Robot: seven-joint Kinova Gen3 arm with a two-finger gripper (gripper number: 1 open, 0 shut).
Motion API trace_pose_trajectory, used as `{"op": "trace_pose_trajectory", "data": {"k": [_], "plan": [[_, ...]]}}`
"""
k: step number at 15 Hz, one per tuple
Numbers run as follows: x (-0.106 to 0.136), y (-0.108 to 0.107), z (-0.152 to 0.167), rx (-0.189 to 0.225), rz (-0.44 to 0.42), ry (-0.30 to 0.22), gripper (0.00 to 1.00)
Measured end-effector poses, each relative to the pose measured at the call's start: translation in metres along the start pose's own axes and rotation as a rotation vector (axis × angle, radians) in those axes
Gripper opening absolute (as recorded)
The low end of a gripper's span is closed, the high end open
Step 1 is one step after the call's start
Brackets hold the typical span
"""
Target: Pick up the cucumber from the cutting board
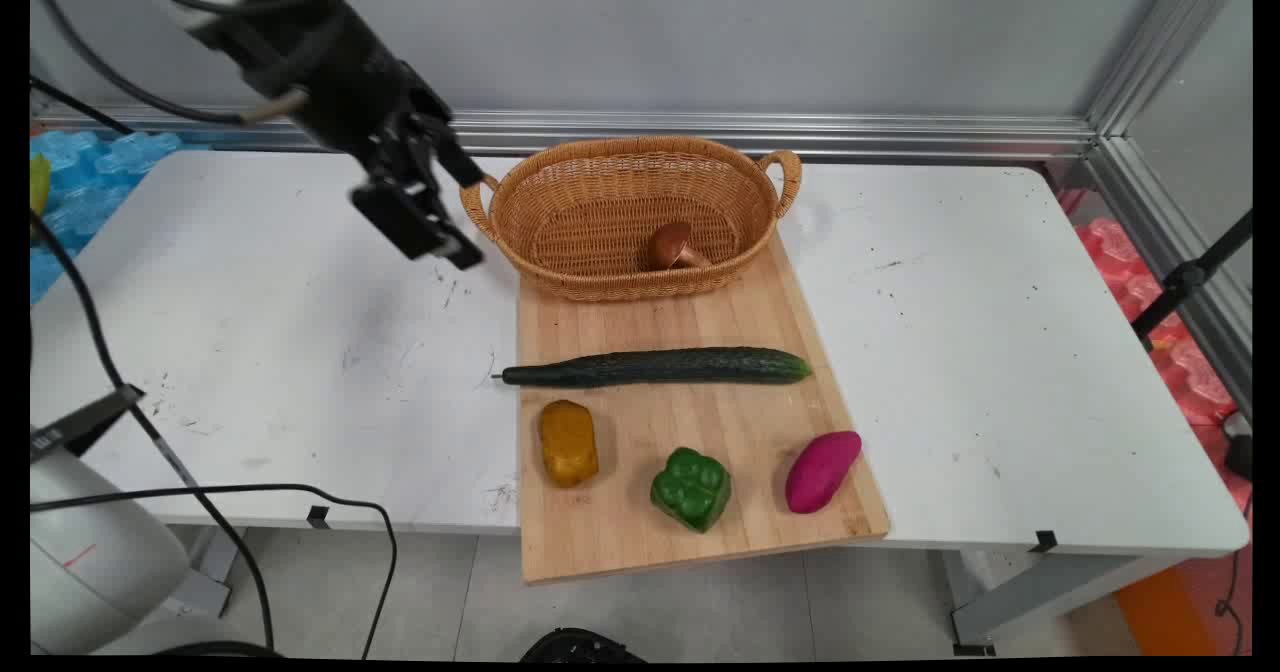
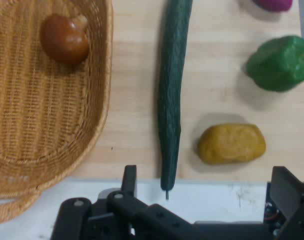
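My claw (image 1: pixel 425 217) hangs in the air above the counter (image 1: pixel 300 352), just off the left handle of the wicker basket (image 1: pixel 640 214), and it holds nothing. In the hand view my two fingers (image 2: pixel 129 180) stand wide apart, one at the bottom left and the other at the bottom right edge, with only bare counter, the board's edge and the cucumber's stem tip between them.

The main view gives me the whole layout. A wooden cutting board (image 1: pixel 690 422) runs from the middle of the counter to its near edge and overhangs it slightly. The basket sits on the board's far end, and a brown mushroom (image 1: pixel 675 247) lies inside it toward its near right side. A long dark cucumber (image 1: pixel 660 366) lies across the board's middle, its thin stem end poking just past the board's left edge. Along the near edge lie a yellow-orange vegetable (image 1: pixel 568 442) by the left side, a green pepper (image 1: pixel 691 488) in the middle, and a purple sweet potato (image 1: pixel 822 470) toward the near right corner.

The hand view shows all this turned, and closer. The cucumber's stem tip lies just above my linkage, over the white counter. The sweet potato is cut off at that picture's top edge, and the basket's far side is outside it.
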Motion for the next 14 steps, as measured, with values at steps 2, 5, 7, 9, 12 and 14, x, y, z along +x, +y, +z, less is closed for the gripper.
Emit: {"op": "trace_pose_trajectory", "data": {"k": [2,5,7,9,12,14], "plan": [[0.009,0.004,0.019,0.011,-0.006,0.016,1.00],[0.022,0.007,0.048,0.030,-0.015,0.031,1.00],[0.033,0.010,0.072,0.042,-0.022,0.038,1.00],[0.044,0.011,0.096,0.053,-0.028,0.042,1.00],[0.061,0.011,0.135,0.059,-0.038,0.041,1.00],[0.073,0.011,0.161,0.058,-0.047,0.035,1.00]]}}
